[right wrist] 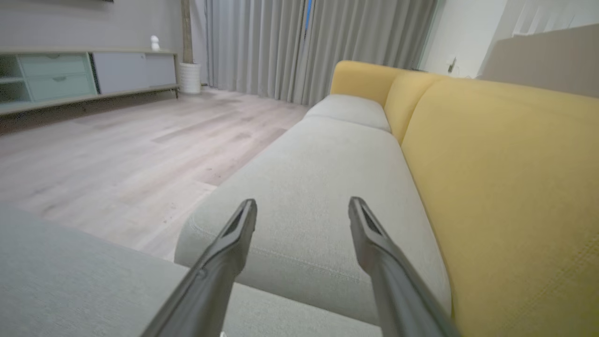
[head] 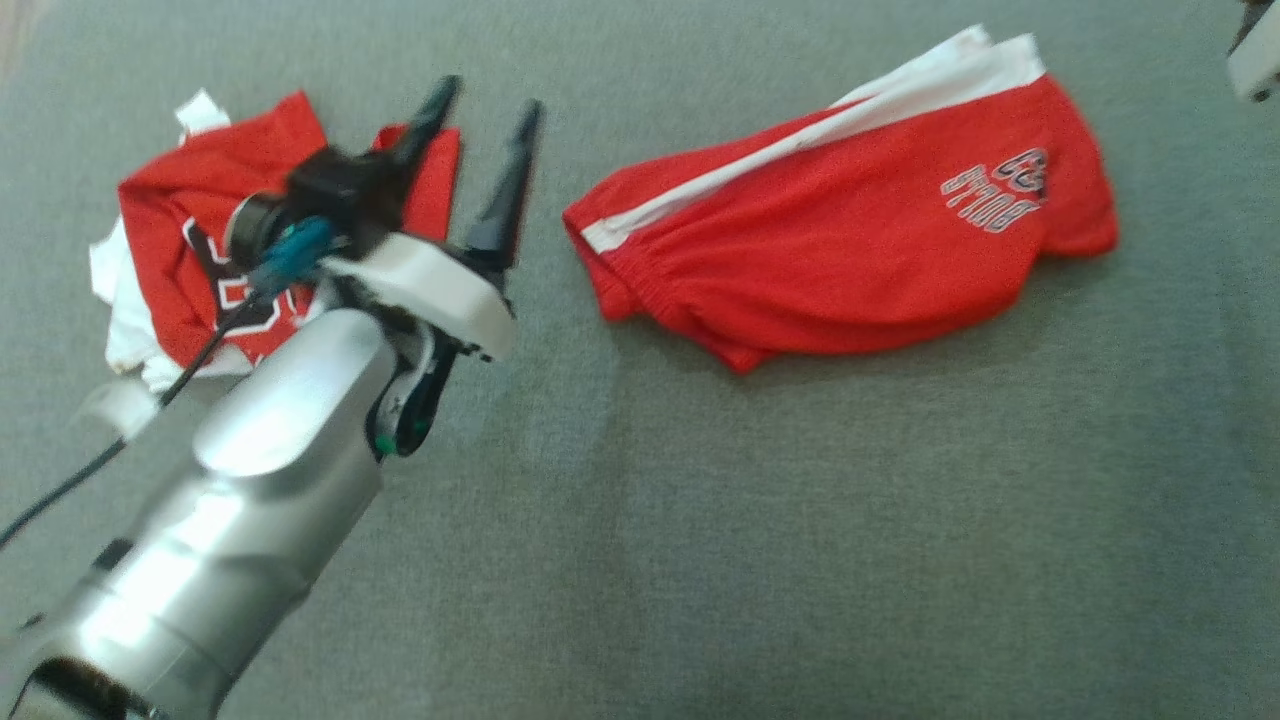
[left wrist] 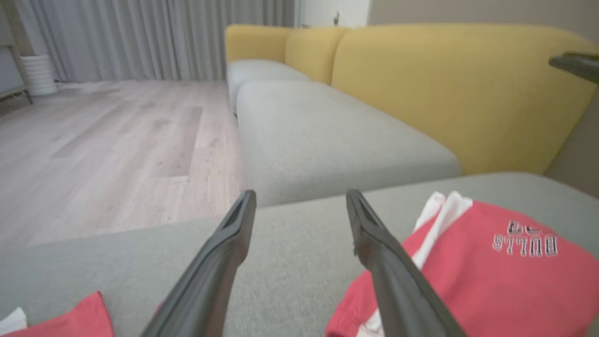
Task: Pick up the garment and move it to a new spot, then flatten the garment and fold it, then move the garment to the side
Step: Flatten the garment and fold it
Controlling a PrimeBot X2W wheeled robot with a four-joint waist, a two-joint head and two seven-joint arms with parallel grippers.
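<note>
Grey cushion [head: 700, 520] lies open round red shorts [head: 850, 260]; left gripper [head: 488, 98] and right gripper [right wrist: 303, 208] splayed

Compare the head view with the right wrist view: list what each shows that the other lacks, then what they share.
Head view, not the right wrist view: folded red shorts with white side stripe, crumpled red-and-white jersey, open left gripper by the jersey. Right wrist view, not the head view: yellow sofa backrest, pale wooden floor, grey curtains, long low sideboard. Both: the grey fabric cushion surface.
</note>
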